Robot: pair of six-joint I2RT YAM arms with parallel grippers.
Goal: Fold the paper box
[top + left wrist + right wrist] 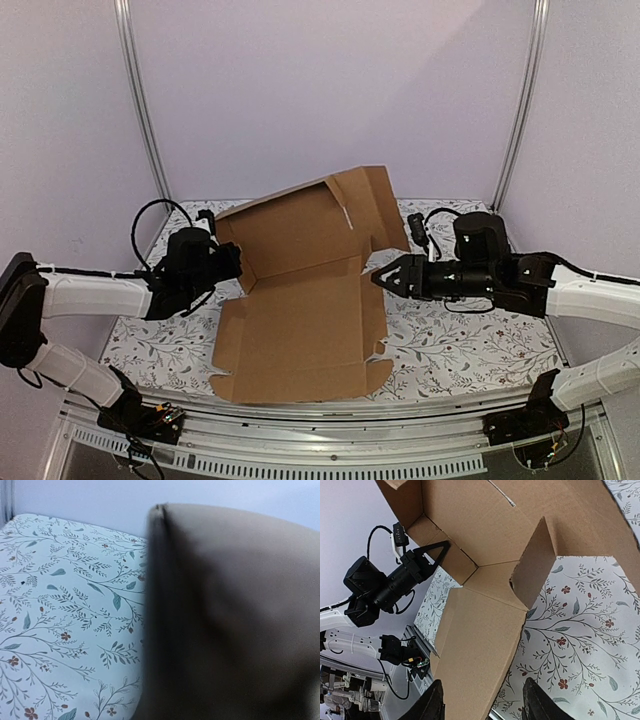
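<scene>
Right wrist view: the right gripper (484, 687) has its two fingers spread wide. The near-right edge of the box (480, 645) lies between them, not pinched. Just beyond, a small side flap (535, 562) stands half raised off the flowered cloth (580, 630). Across the sheet we see the left gripper (440, 552), tip against the opposite side flap (462, 567), at the crease below the raised back panel (485, 520). Whether its fingers pinch that flap or only push it, we cannot tell.

Top view: the box sits mid-table between both arms. The back panel is tilted up and away from the arms. The near panel (300, 340) slopes up off the cloth to the crease. We judge the fold early: walls are started at the back, nothing is locked, and the front and both sides are left to do.

Left wrist view: only blurred cardboard close against the lens, with cloth beside it and its own fingers hidden. The top view gives the whole layout. Only the right wrist shows the open jaws.
</scene>
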